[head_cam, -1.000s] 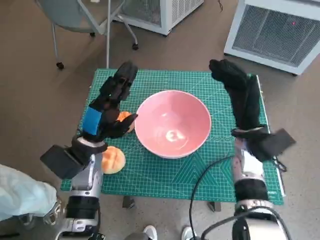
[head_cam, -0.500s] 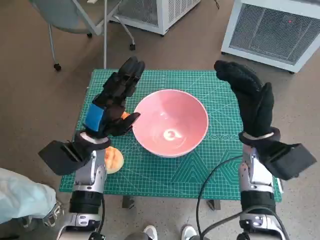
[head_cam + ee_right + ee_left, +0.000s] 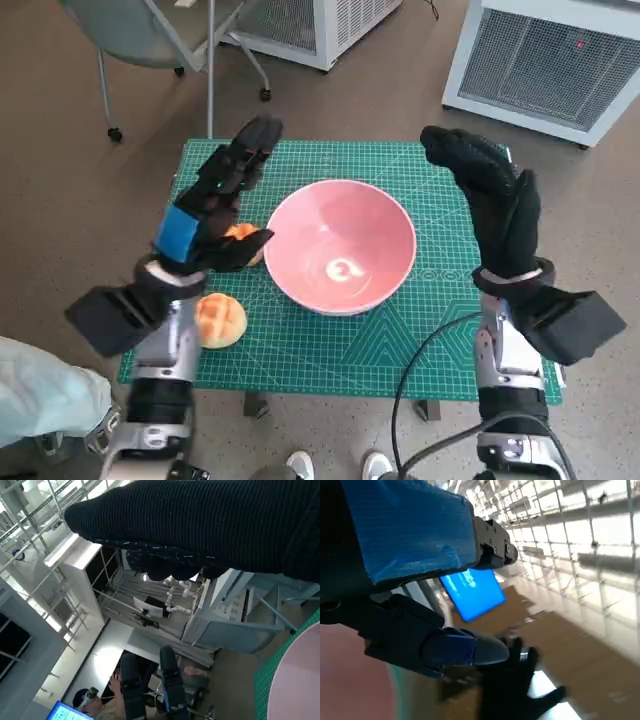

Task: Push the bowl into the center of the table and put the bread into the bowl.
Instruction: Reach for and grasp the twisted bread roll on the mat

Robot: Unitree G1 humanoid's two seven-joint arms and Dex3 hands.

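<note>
A pink bowl [image 3: 340, 245] sits near the middle of the green cutting mat [image 3: 400, 350]. Two orange bread rolls lie left of it: one [image 3: 222, 320] near the mat's front left, the other [image 3: 244, 236] partly hidden behind my left hand. My left hand [image 3: 215, 205] is raised beside the bowl's left rim, fingers stretched out, holding nothing. My right hand [image 3: 490, 205], gloved, hovers off the bowl's right side, fingers extended and empty. In the left wrist view my left hand [image 3: 420, 580] fills the picture, with the right hand [image 3: 512, 690] seen beyond. A pink edge of the bowl [image 3: 295, 690] shows in the right wrist view.
A chair [image 3: 170, 40] stands behind the table on the left. Two white vented units [image 3: 540, 60] stand at the back. A person [image 3: 107, 700] sits at a distance in the right wrist view. Pale cloth [image 3: 40, 390] shows at the lower left.
Both hands have lifted and drawn slightly apart from the bowl. The bowl has stayed near the mat's middle. The front roll is more exposed now.
</note>
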